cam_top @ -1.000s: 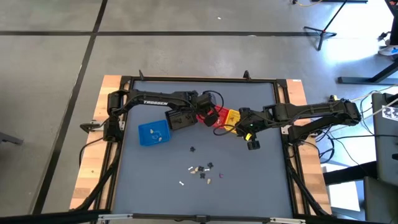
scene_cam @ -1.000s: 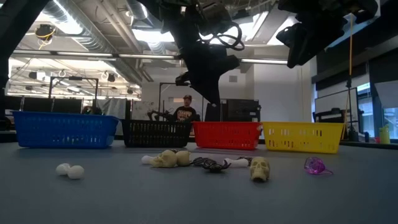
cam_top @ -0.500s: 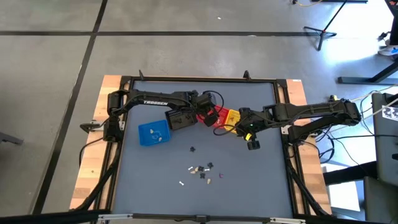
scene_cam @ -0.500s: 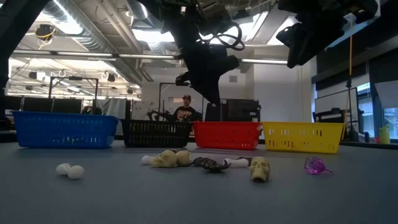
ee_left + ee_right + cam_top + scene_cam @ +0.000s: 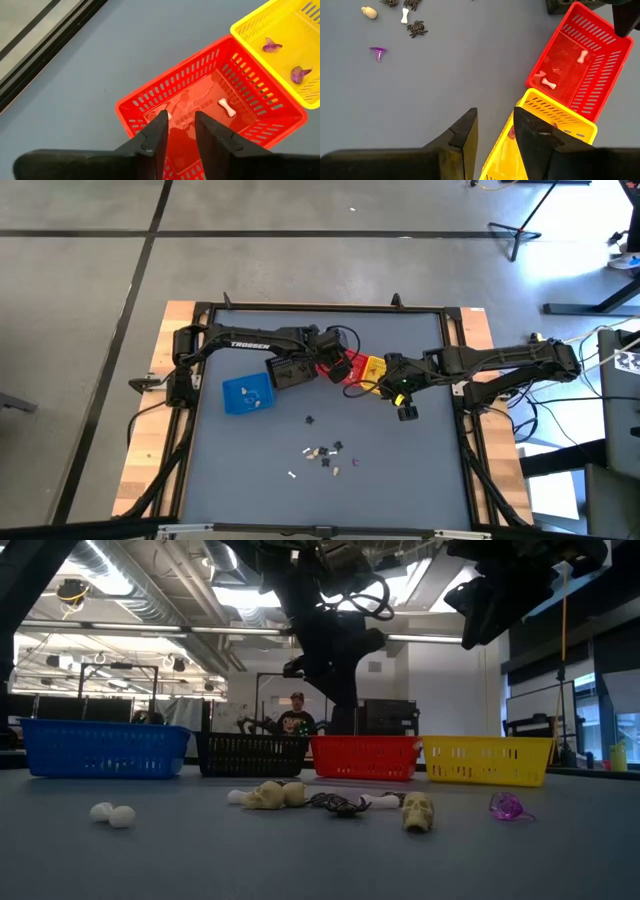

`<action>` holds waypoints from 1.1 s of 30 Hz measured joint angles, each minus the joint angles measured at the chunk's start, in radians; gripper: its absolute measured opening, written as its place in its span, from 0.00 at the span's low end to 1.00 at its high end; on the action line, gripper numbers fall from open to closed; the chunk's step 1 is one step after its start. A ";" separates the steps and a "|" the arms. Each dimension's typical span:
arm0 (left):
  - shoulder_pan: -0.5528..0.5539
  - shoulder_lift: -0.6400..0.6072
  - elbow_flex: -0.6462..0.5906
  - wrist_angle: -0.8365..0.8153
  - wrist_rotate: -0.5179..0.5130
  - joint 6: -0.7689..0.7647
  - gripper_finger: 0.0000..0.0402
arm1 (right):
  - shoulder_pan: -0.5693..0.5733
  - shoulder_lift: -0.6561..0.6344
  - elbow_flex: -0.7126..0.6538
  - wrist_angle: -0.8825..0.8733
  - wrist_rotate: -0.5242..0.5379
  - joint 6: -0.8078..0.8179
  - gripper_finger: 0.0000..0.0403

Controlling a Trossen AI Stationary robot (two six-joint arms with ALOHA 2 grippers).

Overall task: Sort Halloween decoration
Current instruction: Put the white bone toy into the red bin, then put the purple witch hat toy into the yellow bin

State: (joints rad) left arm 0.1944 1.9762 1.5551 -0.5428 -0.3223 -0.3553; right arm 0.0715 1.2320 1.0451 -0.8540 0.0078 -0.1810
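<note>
Over the red basket point(image 5: 210, 107), left hand point(image 5: 179, 131) parted, empty, white bone trinkets point(image 5: 226, 107) inside.

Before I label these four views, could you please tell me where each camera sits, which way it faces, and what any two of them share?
High view: overhead, straight down on the grey table; both dark arms show.
Low view: table height, level across scattered trinkets toward four baskets; arms hang above.
Left wrist view: above the red slotted plastic basket, past the left gripper, fingers apart.
Right wrist view: above the yellow slotted plastic basket, past the right gripper, fingers apart.
Shared: both wrist views show white bone trinkets in the red basket.
</note>
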 joint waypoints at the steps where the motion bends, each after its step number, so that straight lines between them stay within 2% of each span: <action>1: 0.000 0.000 0.000 0.001 0.002 0.000 0.22 | 0.000 0.000 0.000 0.000 0.000 0.000 0.31; 6: -0.009 -0.015 0.000 0.002 0.073 0.013 0.21 | 0.000 0.000 0.000 0.000 0.000 0.000 0.31; 8: -0.028 -0.047 -0.002 -0.015 0.066 0.042 0.22 | 0.000 0.000 0.000 -0.001 0.000 0.000 0.31; 12: -0.095 -0.147 -0.001 -0.051 0.002 0.118 0.22 | 0.000 0.000 0.000 0.000 0.000 0.020 0.31; 17: -0.200 -0.270 -0.026 -0.153 -0.135 0.132 0.22 | 0.000 0.000 0.000 0.026 0.000 0.096 0.31; 20: -0.262 -0.369 -0.139 -0.152 -0.161 0.130 0.22 | 0.000 0.000 0.000 0.058 -0.029 0.148 0.31; 23: -0.323 -0.470 -0.300 -0.086 -0.139 0.117 0.22 | 0.000 0.002 0.000 0.100 -0.086 0.180 0.31; 28: -0.415 -0.607 -0.544 0.154 -0.076 0.098 0.22 | 0.001 0.015 0.000 0.210 -0.174 0.259 0.31; 31: -0.462 -0.650 -0.640 0.280 -0.075 0.106 0.22 | 0.002 0.041 0.000 0.260 -0.186 0.308 0.31; 33: -0.487 -0.674 -0.683 0.309 -0.074 0.111 0.22 | 0.002 0.060 0.001 0.269 -0.194 0.340 0.31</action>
State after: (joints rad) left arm -0.2926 1.3025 0.8723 -0.2333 -0.3962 -0.2440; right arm 0.0734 1.2921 1.0458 -0.5852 -0.1860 0.1590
